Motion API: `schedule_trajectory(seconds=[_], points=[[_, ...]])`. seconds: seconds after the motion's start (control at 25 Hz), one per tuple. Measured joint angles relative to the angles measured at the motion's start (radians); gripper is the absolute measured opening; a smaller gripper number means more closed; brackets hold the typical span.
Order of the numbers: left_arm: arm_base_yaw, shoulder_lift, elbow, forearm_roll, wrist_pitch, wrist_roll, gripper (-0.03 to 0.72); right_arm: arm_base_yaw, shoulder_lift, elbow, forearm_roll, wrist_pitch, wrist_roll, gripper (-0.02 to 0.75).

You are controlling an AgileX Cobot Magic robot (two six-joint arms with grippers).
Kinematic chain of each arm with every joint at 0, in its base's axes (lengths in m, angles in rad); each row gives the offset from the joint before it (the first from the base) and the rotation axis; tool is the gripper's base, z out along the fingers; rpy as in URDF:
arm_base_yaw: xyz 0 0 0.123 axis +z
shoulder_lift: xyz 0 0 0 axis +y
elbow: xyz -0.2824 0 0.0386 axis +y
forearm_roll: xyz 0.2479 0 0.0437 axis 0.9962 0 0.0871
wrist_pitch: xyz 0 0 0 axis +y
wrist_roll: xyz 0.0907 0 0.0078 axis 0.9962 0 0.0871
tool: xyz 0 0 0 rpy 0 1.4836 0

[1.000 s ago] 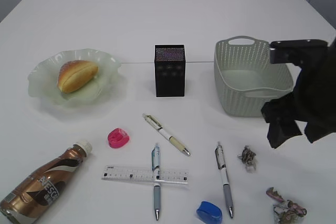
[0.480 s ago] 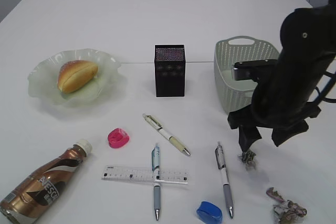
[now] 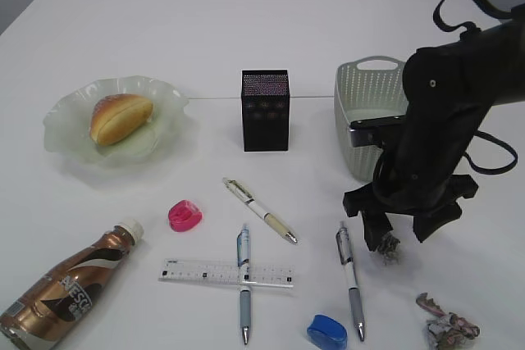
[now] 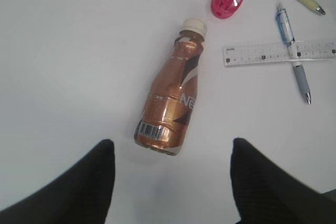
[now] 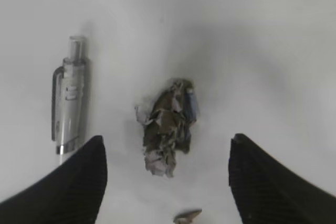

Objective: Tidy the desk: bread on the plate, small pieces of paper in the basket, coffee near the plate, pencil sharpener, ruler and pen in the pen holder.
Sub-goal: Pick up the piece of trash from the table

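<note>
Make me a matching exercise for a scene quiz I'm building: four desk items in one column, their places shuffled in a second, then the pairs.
Items:
1. bread
2. coffee
3. ruler
4. crumpled paper

Places:
A. lying on its side at the desk's front left
B. under the right gripper
C. on the plate
D. beneath a blue-grey pen

Pairs: 1-C, 2-A, 3-D, 4-B

The desk [image 3: 246, 22] is white. The plate [image 3: 66, 133] is pale green and the bread [image 3: 119, 116] golden brown. The pen holder [image 3: 265, 111] is black mesh. The basket [image 3: 361, 112] is sage green with tiny holes. The coffee [image 4: 170, 103] is shiny brown with a white swirl. One sharpener [image 3: 184, 215] is pink.
</note>
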Motion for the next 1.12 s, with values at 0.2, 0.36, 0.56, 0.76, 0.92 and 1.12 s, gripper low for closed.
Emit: schedule_trajectory(seconds=[0.2,0.36,0.56,0.76,0.92,1.12], points=[[0.000,0.000,0.000,0.000,-0.004,0.000,0.506,0.000,0.004,0.000,0.002,-0.047,0.018,0.531],[0.000,0.007,0.000,0.000,-0.004,0.000,0.506,0.000,0.004,-0.001,-0.009,-0.060,0.036,0.531],[0.000,0.010,0.000,0.000,-0.004,0.000,0.506,0.000,0.006,-0.001,-0.026,-0.061,0.041,0.531],[0.000,0.011,0.000,0.000,-0.004,0.000,0.506,0.000,0.043,-0.001,-0.026,-0.059,0.043,0.531],[0.000,0.013,0.000,0.000,-0.004,0.000,0.506,0.002,0.054,-0.001,-0.021,-0.057,0.043,0.529],[0.000,0.013,0.000,0.000,-0.004,0.000,0.506,0.002,0.054,-0.001,-0.021,-0.057,0.043,0.403]])
